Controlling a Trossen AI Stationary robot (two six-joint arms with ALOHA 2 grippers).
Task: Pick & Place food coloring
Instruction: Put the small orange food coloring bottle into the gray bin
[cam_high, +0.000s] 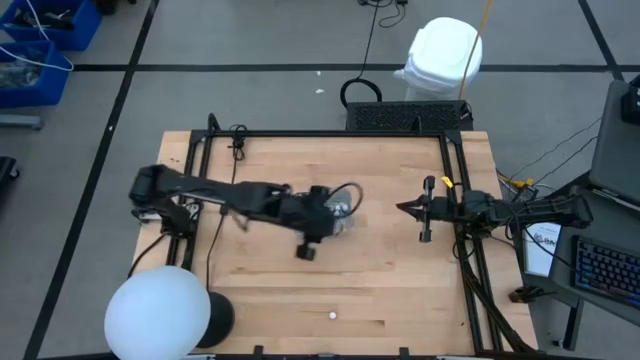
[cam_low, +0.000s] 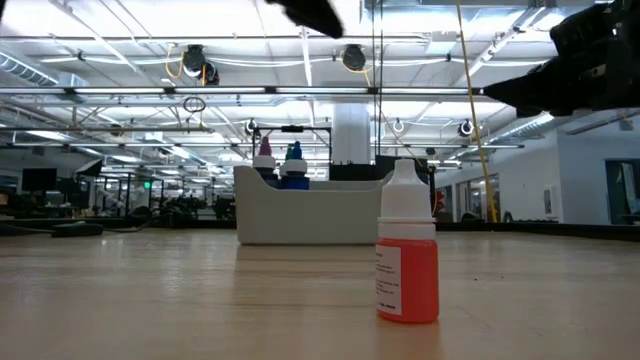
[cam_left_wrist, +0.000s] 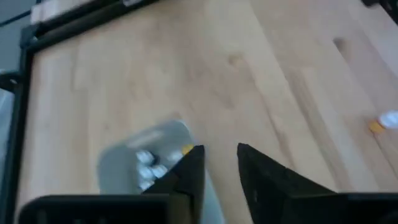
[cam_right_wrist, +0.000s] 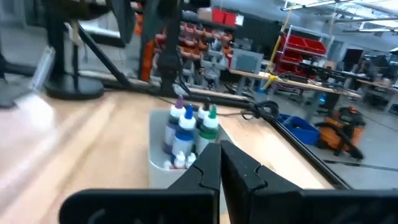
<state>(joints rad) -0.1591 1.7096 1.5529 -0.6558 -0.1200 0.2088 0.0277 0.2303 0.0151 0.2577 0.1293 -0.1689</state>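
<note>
One food coloring bottle (cam_low: 407, 265), orange-red with a white cap, stands upright on its base near the table's front edge (cam_high: 332, 315), and also shows far off in the left wrist view (cam_left_wrist: 385, 121). A grey bin (cam_right_wrist: 168, 162) at mid-table holds more bottles with purple, blue and green caps (cam_right_wrist: 186, 121). My left gripper (cam_left_wrist: 221, 168) hangs open above the bin's edge (cam_high: 335, 212), with nothing between its fingers. My right gripper (cam_right_wrist: 219, 165) is shut and level at the table's right side (cam_high: 405, 208), pointing toward the bin.
Black frame rails (cam_high: 330, 133) run along the far, left and right sides of the wooden table. A white round lamp (cam_high: 158, 312) stands at the near left corner. Bare wood lies between the bin and the lone bottle.
</note>
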